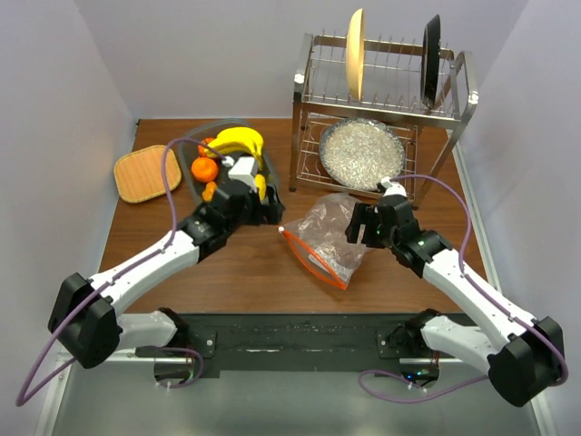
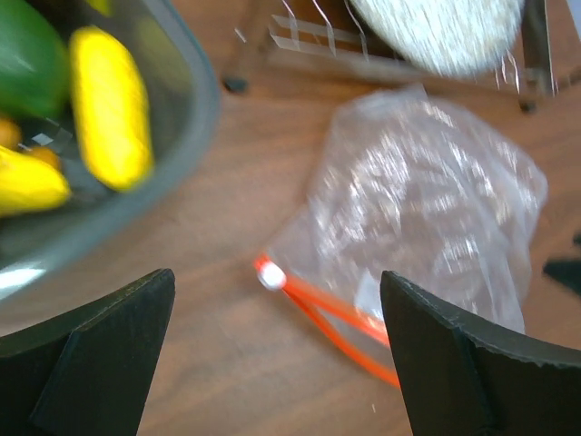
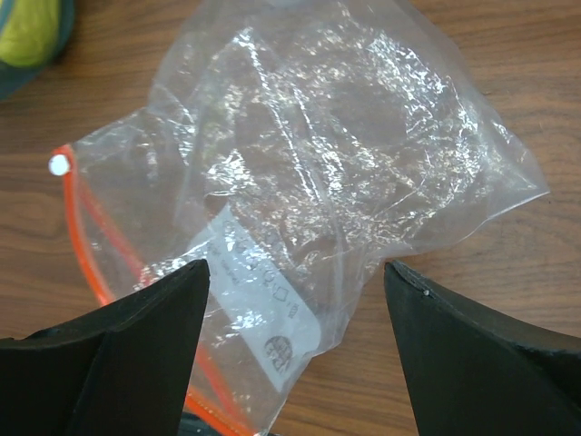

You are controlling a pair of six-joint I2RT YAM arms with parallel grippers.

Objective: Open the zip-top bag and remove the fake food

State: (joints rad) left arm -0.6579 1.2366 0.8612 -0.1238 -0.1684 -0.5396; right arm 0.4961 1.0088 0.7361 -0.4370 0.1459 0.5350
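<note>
The zip-top bag [image 1: 329,238] lies crumpled on the wooden table, its orange-red zip strip [image 1: 313,263] toward the near side; no food shows inside it. The fake food [image 1: 231,150], with a yellow banana bunch and orange pieces, sits in the grey tub [image 1: 269,174] at the back left. My left gripper [image 1: 270,212] hovers open beside the tub, left of the bag, with the strip's white slider [image 2: 270,275] between its fingers' line of sight. My right gripper [image 1: 362,225] stands open over the bag's right side [image 3: 336,154], holding nothing.
A metal dish rack [image 1: 381,91] stands at the back right with a cream plate and a black plate upright in it. A glittery silver plate [image 1: 361,153] leans on its lower shelf. A woven tan mat [image 1: 147,173] lies at the far left.
</note>
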